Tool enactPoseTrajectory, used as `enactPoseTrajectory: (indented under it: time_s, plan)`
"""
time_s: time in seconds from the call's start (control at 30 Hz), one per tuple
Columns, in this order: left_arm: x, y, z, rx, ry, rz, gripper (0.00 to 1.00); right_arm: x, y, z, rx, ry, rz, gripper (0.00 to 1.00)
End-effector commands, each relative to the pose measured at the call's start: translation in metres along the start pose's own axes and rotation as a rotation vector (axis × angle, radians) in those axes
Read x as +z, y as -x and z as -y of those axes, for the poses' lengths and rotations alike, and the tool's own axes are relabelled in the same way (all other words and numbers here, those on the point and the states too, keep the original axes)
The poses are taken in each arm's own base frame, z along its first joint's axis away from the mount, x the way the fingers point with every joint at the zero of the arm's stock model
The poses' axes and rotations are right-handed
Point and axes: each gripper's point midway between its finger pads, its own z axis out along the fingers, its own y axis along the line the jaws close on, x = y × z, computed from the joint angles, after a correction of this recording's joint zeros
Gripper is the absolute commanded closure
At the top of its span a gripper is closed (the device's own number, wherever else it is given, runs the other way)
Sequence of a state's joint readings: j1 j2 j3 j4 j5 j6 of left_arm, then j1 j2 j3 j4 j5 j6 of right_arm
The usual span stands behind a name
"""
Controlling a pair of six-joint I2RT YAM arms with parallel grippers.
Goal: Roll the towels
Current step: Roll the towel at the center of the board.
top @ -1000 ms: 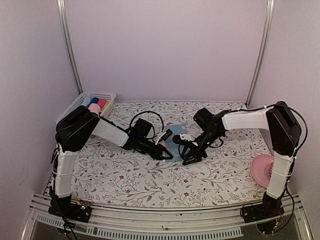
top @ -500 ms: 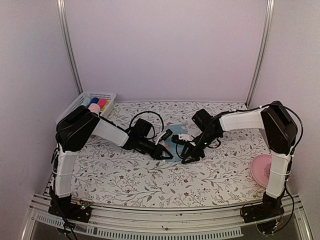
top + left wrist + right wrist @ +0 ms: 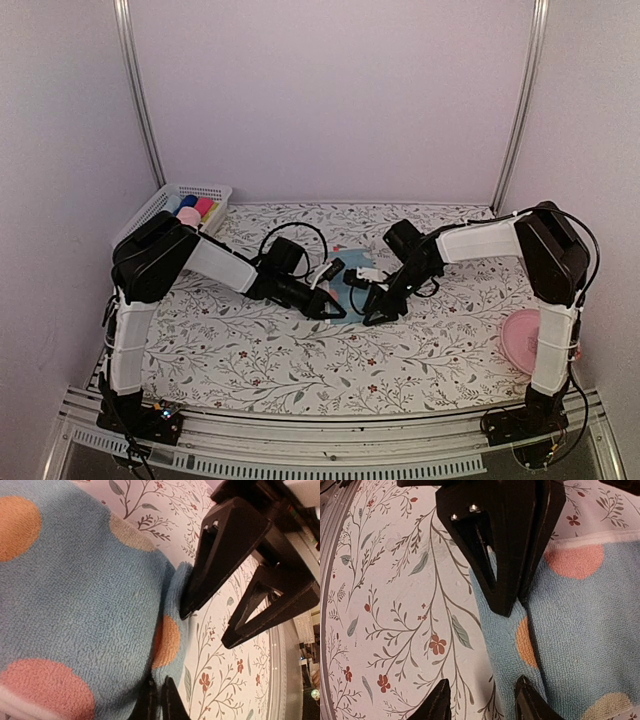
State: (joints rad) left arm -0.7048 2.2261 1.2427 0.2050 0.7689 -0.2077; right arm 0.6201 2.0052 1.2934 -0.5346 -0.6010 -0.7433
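A light blue towel (image 3: 352, 289) with orange and pink dots (image 3: 75, 605) lies flat at the table's middle, and both arms meet over its near edge. My left gripper (image 3: 159, 692) is shut, pinching that edge beside an orange dot, and a crease runs up from the pinch. My right gripper (image 3: 482, 681) is open and straddles the same edge (image 3: 570, 620): one finger rests on the cloth, the other on the bare table. The two grippers face each other tip to tip, left gripper (image 3: 338, 311), right gripper (image 3: 373, 317).
A white basket (image 3: 150, 208) at the back left holds bright cloth rolls and a pale pink roll (image 3: 188, 216). A round pink plate (image 3: 525, 340) sits at the right by the right arm's base. The flowered tablecloth (image 3: 250, 350) covers the table.
The right gripper has edged slightly left, closer to the towel's edge. The left gripper has stayed in place, still shut.
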Motion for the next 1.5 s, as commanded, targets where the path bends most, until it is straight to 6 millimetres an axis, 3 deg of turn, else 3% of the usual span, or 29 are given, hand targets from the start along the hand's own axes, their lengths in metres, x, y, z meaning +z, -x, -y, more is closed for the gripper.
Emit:
enactPoseTrajectory:
  time_s: [0.0, 0.17, 0.47, 0.77, 1.13, 1.17, 1.47]
  plan:
    - [0.002, -0.032, -0.034, -0.088, 0.103, -0.07, 0.95, 0.0, -0.002, 0.017, 0.027, -0.045, -0.008, 0.57]
    - [-0.001, -0.027, -0.033, -0.081, 0.114, -0.06, 0.74, 0.005, -0.014, 0.026, 0.061, -0.064, -0.04, 0.57]
    - [-0.026, 0.014, -0.013, -0.004, 0.167, 0.007, 0.44, 0.012, -0.027, 0.029, 0.074, -0.068, -0.075, 0.59]
    - [-0.049, 0.028, 0.007, 0.075, 0.185, 0.055, 0.31, 0.017, -0.04, 0.035, 0.068, -0.102, -0.115, 0.61]
    - [-0.053, 0.006, 0.015, 0.154, 0.15, 0.058, 0.3, 0.022, -0.051, 0.039, 0.049, -0.15, -0.164, 0.61]
    - [-0.06, 0.015, 0.024, 0.181, 0.145, 0.085, 0.3, 0.023, -0.052, 0.04, 0.047, -0.154, -0.171, 0.61]
    - [-0.069, 0.01, 0.041, 0.254, 0.11, 0.116, 0.29, 0.033, -0.067, 0.052, 0.046, -0.241, -0.254, 0.66]
